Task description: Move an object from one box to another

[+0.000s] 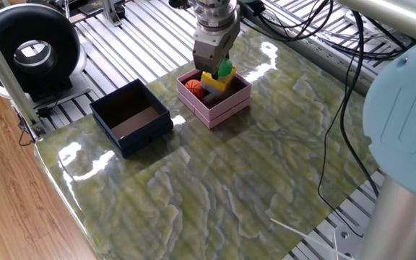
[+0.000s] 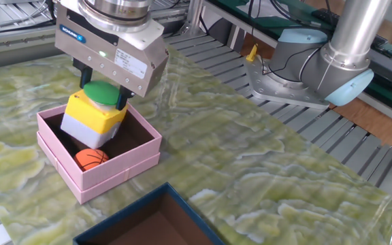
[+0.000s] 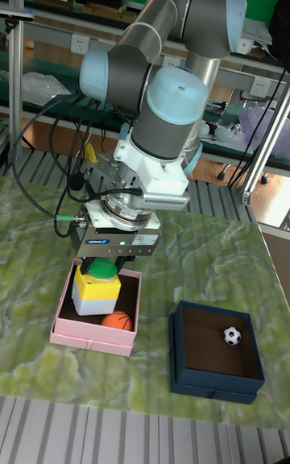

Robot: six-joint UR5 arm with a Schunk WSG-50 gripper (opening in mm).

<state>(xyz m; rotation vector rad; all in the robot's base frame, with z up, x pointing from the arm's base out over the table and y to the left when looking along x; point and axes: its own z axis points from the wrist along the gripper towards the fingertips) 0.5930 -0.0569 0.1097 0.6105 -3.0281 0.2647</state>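
1. Gripper [image 2: 105,102] is seen clamped on the green cap of a yellow and grey button block [image 2: 94,120], with the jaws closed around the cap; it's parked over the pink box [image 2: 121,170] at centre left of the other fixed view.
2. Nearest the camera in that view, only a corner of the navy box [image 2: 148,228] is shown at the bottom edge. In the tall view a small soccer ball [image 3: 232,336] is seen lying on its floor, lower right of frame.
3. Further back, the block is held tilted, with its lower half already inside the pink walls. Whether the floor is touched can't be told. An orange mini basketball [image 2: 90,158] is lying just beside it in the same box.
4. Progress guess: carry basically done, block delivered over the right box. Left to do: lower it fully, let go, back off.
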